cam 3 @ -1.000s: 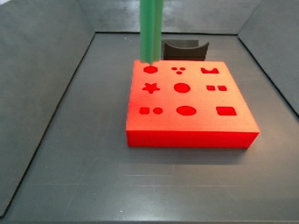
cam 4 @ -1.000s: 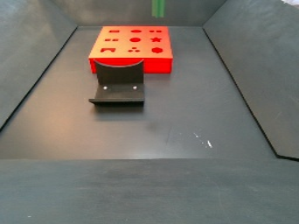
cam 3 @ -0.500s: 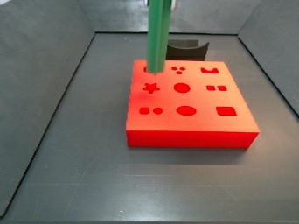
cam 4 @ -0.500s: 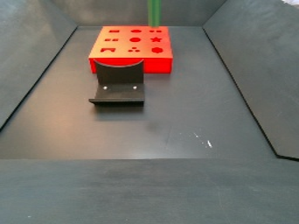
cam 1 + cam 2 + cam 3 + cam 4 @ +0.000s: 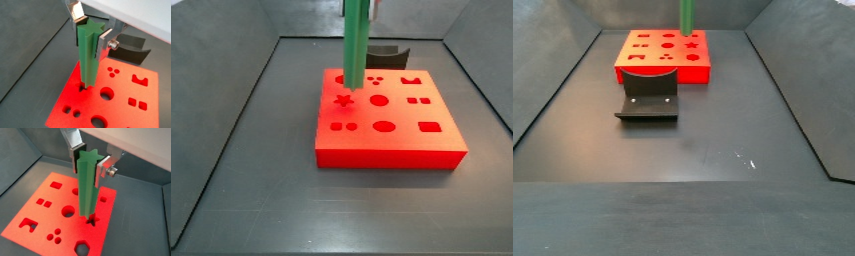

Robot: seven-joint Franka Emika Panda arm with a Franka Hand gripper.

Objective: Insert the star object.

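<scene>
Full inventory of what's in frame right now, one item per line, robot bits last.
star object: 1, bright green, upright, held in the gripper, lower end at the red block's star hole.
red block: 1, red, shaped holes in top, flat on the floor.
fixture: 1, dark, on the floor beside the red block.
floor: dark grey, walled enclosure.
gripper: 1, silver fingers with dark pads, above the red block, shut on the star object's top.

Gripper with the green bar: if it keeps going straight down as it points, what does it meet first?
Probably the red block. The gripper holds the star object upright, its lower end at the star-shaped hole; whether it is lined up or would catch the rim is unclear.
</scene>
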